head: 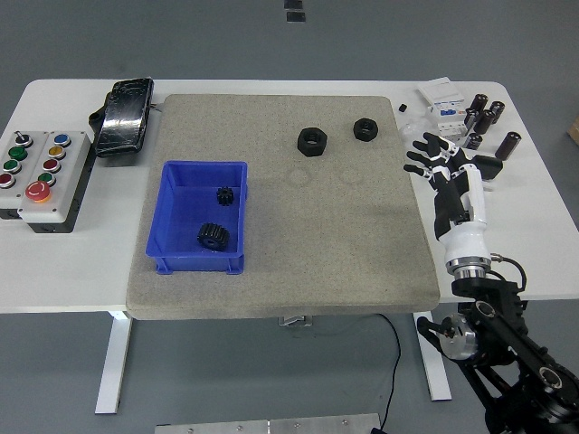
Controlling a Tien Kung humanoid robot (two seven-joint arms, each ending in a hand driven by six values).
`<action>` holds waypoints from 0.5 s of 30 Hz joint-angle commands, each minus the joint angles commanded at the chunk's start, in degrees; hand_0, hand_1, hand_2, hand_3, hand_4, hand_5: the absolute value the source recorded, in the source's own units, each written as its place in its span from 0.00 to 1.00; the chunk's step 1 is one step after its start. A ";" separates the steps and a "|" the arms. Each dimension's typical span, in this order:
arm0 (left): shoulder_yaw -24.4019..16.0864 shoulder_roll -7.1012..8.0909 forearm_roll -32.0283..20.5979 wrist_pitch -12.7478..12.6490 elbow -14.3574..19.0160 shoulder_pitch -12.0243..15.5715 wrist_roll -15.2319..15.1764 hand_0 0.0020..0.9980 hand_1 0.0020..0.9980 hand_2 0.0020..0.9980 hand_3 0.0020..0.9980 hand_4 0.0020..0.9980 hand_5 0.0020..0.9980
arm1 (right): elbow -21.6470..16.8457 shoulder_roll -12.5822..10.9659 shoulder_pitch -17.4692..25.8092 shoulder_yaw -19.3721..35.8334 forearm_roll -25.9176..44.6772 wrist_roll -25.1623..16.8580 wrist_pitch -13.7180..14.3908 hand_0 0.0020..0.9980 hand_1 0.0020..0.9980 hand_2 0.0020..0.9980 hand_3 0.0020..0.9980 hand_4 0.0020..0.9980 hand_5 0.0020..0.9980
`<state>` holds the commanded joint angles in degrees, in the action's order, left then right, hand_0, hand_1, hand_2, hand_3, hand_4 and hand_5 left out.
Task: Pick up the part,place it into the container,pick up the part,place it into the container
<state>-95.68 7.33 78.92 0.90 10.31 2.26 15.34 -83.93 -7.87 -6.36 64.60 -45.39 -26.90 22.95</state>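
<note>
Two black hex nuts lie on the grey mat: a larger nut and a smaller nut to its right. The blue container sits on the mat's left and holds a small black gear and a larger black gear. My right hand hovers over the mat's right edge, fingers spread and holding nothing, to the right of and slightly nearer than the smaller nut. The left arm is out of view.
A button box and a black pouch sit at the left. Several dark cylinders, white boxes and a black block crowd the table's back right, just beyond my right hand.
</note>
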 joint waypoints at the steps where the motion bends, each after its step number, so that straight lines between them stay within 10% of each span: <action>1: 0.00 -0.01 0.06 0.05 0.00 0.00 0.06 0.62 0.40 0.46 0.66 0.66 0.51 | -0.26 0.07 -0.20 0.01 0.70 -0.01 -0.12 0.51 0.59 0.61 0.62 0.75 0.49; 15: -0.42 1.39 1.01 0.41 0.00 -2.16 -0.03 0.61 0.42 0.38 0.66 0.66 0.50 | -0.42 -0.05 1.12 3.64 4.27 -0.21 -0.53 0.49 0.57 0.60 0.62 0.74 0.48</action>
<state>-96.11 8.72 79.93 1.31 10.31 0.09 15.32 -84.36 -7.92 -5.24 68.24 -41.11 -27.11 22.42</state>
